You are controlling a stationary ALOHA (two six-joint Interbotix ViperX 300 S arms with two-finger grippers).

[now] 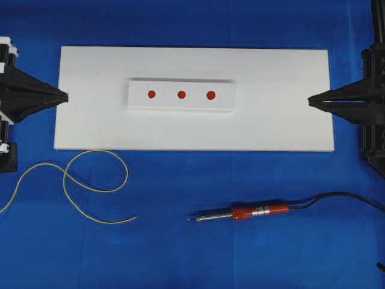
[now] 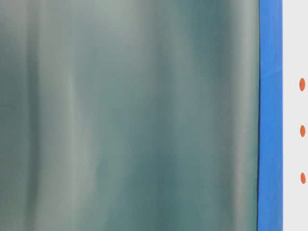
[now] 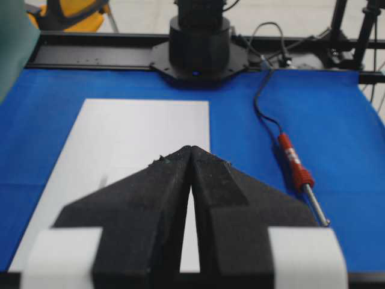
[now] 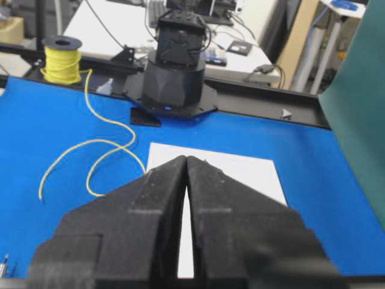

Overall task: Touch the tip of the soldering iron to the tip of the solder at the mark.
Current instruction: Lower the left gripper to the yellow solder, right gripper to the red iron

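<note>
The soldering iron (image 1: 252,212) lies on the blue cloth in front of the white board (image 1: 289,120), its orange-red handle to the right and its tip (image 1: 190,218) pointing left. The yellow solder (image 1: 64,171) curls on the cloth at front left, its free tip (image 1: 135,217) near the iron's tip but apart from it. Three red marks (image 1: 181,94) sit in a row on a raised white block. My left gripper (image 1: 66,96) is shut and empty at the board's left edge. At the right edge my right gripper (image 1: 310,101) is shut and empty too. The iron (image 3: 295,165) shows in the left wrist view, the solder (image 4: 90,162) in the right wrist view.
The iron's black cord (image 1: 343,197) runs off to the right. A yellow solder spool (image 4: 62,58) stands beside the left arm's base. In the table-level view a blurred grey-green surface (image 2: 130,115) fills nearly everything; only a blue strip and three marks (image 2: 302,131) show.
</note>
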